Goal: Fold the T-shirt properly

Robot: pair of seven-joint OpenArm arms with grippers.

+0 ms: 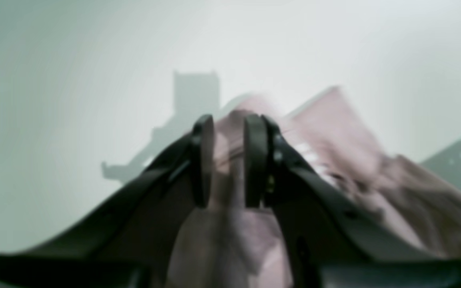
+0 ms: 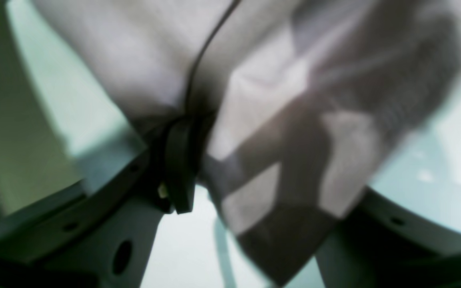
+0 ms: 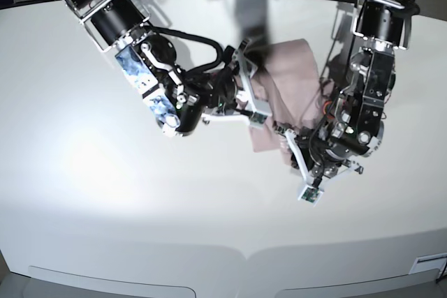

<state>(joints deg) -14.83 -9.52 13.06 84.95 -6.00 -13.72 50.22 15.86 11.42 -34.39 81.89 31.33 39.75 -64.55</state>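
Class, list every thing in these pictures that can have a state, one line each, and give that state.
T-shirt: bunched up, not yet folded, held by both grippers.
Left gripper: shut on a fold of the T-shirt.
Right gripper: cloth lies between its jaws; only one pad shows, so a firm grip is unclear.

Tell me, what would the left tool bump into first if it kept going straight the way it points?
Probably nothing new: the left tool is shut on the T-shirt. Beyond its tips lies more pink cloth, then the white table. Depth is blurry.

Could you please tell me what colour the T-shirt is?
The T-shirt is a plain dusty pink-mauve, no print visible; the left wrist view shows it best.
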